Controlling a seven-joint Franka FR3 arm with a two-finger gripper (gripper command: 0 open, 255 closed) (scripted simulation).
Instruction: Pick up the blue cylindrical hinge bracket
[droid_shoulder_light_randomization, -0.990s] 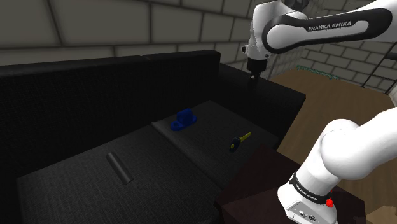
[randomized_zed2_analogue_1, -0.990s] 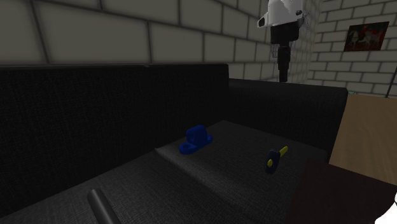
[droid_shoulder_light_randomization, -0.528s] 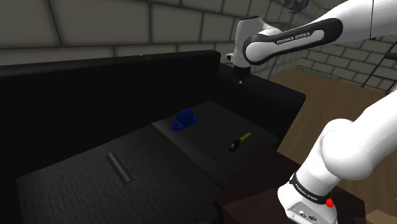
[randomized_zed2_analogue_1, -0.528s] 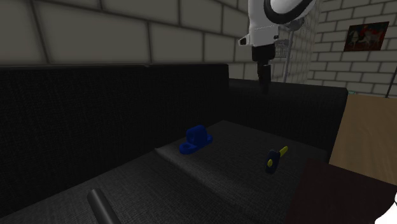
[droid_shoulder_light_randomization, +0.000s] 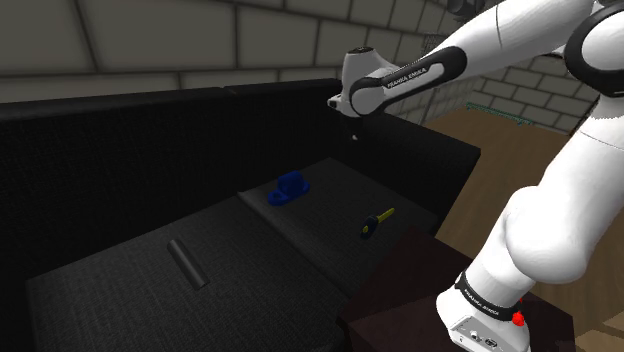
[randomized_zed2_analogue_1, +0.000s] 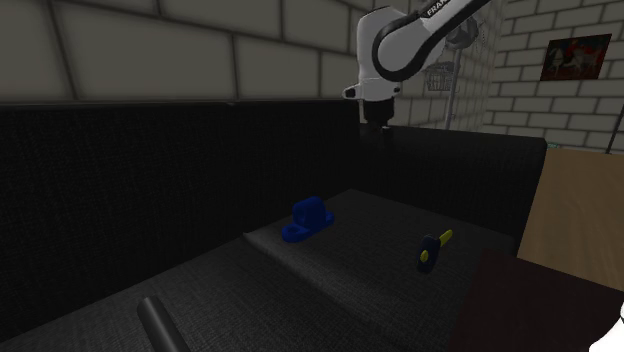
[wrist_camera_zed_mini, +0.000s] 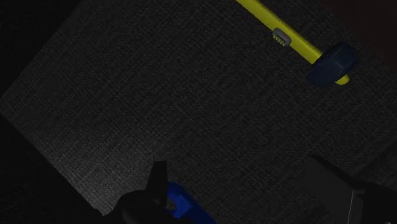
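Black sofa (droid_shoulder_light_randomization: 110, 150) fills the scene, and the white arm (droid_shoulder_light_randomization: 420, 72) hangs high over its seat, gripper (randomized_zed2_analogue_1: 379, 132) spread wide and empty. Blue hinge bracket (droid_shoulder_light_randomization: 291, 187) lies on the cushion well below, off toward the shoulder view's left

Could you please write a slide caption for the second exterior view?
The gripper hangs above a black sofa bearing a blue bracket and a hammer.

Rough woven cloth sofa seat (wrist_camera_zed_mini: 159, 108), smooth blue bracket (droid_shoulder_light_randomization: 291, 187), smooth yellow hammer handle (wrist_camera_zed_mini: 302, 46)
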